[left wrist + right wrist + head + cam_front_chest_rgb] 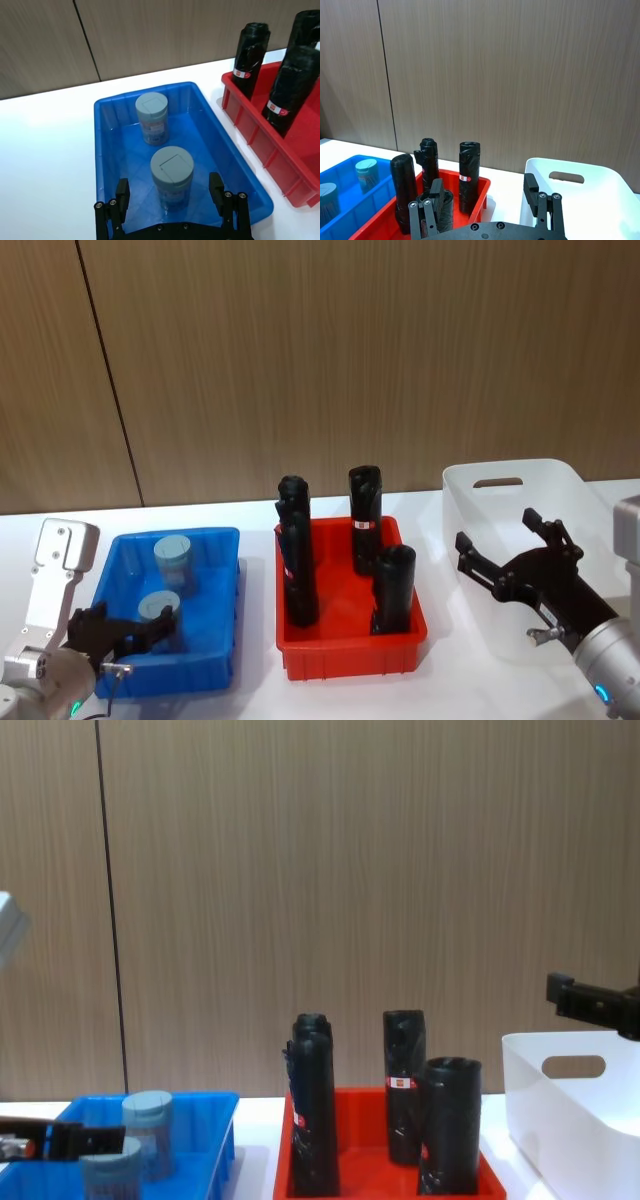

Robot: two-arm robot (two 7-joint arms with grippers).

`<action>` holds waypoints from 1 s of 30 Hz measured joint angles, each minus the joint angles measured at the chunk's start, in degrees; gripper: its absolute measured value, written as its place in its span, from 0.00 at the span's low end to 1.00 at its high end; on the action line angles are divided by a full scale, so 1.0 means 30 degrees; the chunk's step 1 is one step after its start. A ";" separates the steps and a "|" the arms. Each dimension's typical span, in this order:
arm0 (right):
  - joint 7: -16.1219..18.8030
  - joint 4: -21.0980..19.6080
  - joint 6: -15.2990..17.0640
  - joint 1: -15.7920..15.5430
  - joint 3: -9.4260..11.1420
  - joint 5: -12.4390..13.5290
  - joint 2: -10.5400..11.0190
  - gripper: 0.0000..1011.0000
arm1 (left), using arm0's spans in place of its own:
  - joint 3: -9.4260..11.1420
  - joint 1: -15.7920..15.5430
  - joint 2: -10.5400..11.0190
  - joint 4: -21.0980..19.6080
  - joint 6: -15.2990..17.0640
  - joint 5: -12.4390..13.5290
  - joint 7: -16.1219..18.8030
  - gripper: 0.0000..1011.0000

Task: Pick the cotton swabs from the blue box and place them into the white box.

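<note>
Closest in, at the front left corner of the white tabletop, the left gripper reaches into the near end of a shallow, thick-rimmed rectangular bright blue box of plastic, its jaws spread wide. Two small clear cylindrical tubs of cotton swabs with pale blue-grey round lids stand upright inside this box. The near tub stands just ahead of the black fingers, and in the left wrist view it sits in line with the gap between them. Whether either finger touches it cannot be told. The far tub stands apart from the first, toward the box's back wall. Just right of the blue box, at the middle of the tabletop, sits a rectangular red bin of plastic holding four tall black rolls with small red-white labels, all upright: two close together along its left side, one at the back, one at the front right. Farther right, toward the tabletop's right edge and apart from the red bin, stands a taller white box of plastic with rounded corners and an oval handle slot in its far wall. The right gripper hangs above this box's near side, clear of the rim in the chest view, with its jaws parted and nothing between them.
</note>
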 joint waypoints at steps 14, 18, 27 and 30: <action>0.0000 0.0001 0.0000 -0.0001 0.0000 -0.0001 0.0001 0.99 | -0.0167 -0.0627 -0.0256 0.1818 -0.0553 -0.0083 -0.1376 0.99; -0.0001 0.0001 0.0001 -0.0001 0.0000 0.0000 0.0000 0.99 | -0.0175 -0.0899 -0.0370 0.2438 -0.0857 0.0026 -0.2037 0.99; 0.0000 0.0000 0.0000 0.0000 0.0000 -0.0001 0.0000 0.99 | -0.0176 -0.1509 -0.0617 0.3671 -0.1252 0.0356 -0.3283 0.99; -0.0001 0.0000 0.0000 0.0000 0.0000 0.0000 0.0000 0.99 | -0.0176 -0.1667 -0.0671 0.4005 -0.1296 0.0473 -0.3596 0.99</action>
